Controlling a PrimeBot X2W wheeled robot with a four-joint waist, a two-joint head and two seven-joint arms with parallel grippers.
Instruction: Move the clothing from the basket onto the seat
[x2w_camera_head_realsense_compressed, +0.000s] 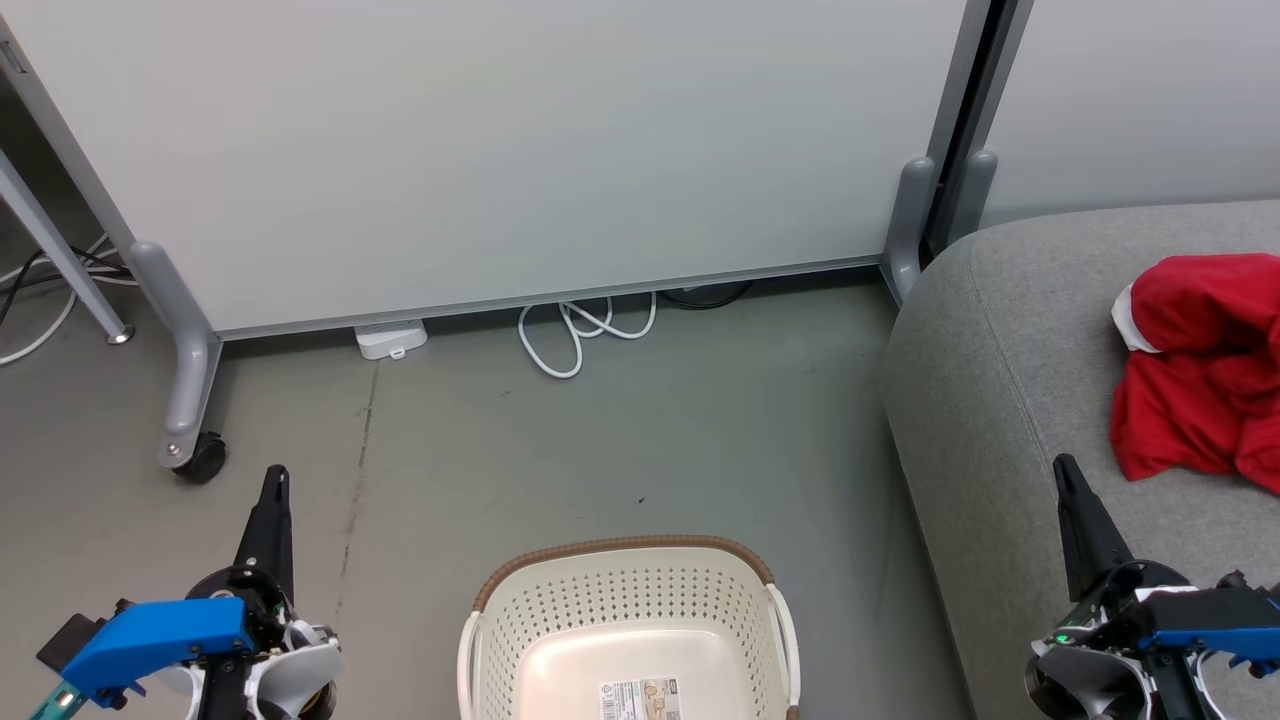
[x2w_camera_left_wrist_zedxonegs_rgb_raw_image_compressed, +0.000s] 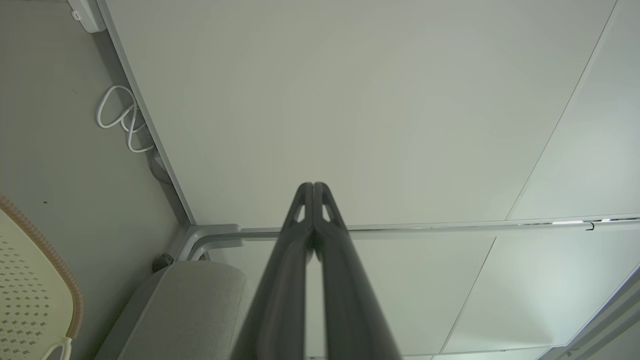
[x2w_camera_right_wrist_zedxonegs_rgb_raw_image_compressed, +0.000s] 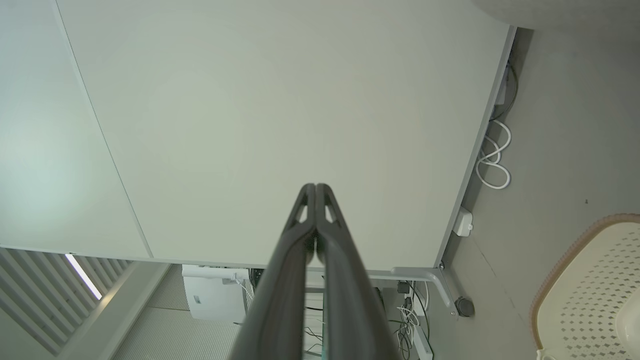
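Left gripper (x2w_camera_head_realsense_compressed: 277, 476) and right gripper (x2w_camera_head_realsense_compressed: 1066, 466) pressed together, empty; we judge the transfer finished, clothing (x2w_camera_head_realsense_compressed: 1200, 370) on the sofa (x2w_camera_head_realsense_compressed: 1000, 400), basket (x2w_camera_head_realsense_compressed: 620, 546) bare, next only parking.

The grey floor (x2w_camera_head_realsense_compressed: 640, 440) bears the cream basket (x2w_camera_head_realsense_compressed: 620, 548), a looped white cable (x2w_camera_head_realsense_compressed: 575, 335) by the partition (x2w_camera_head_realsense_compressed: 500, 150), and the grey sofa (x2w_camera_head_realsense_compressed: 1000, 400), where red clothing (x2w_camera_head_realsense_compressed: 1200, 370) lies heaped.

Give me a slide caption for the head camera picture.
Empty basket on the floor, red clothing on the grey sofa, left gripper and right gripper shut.
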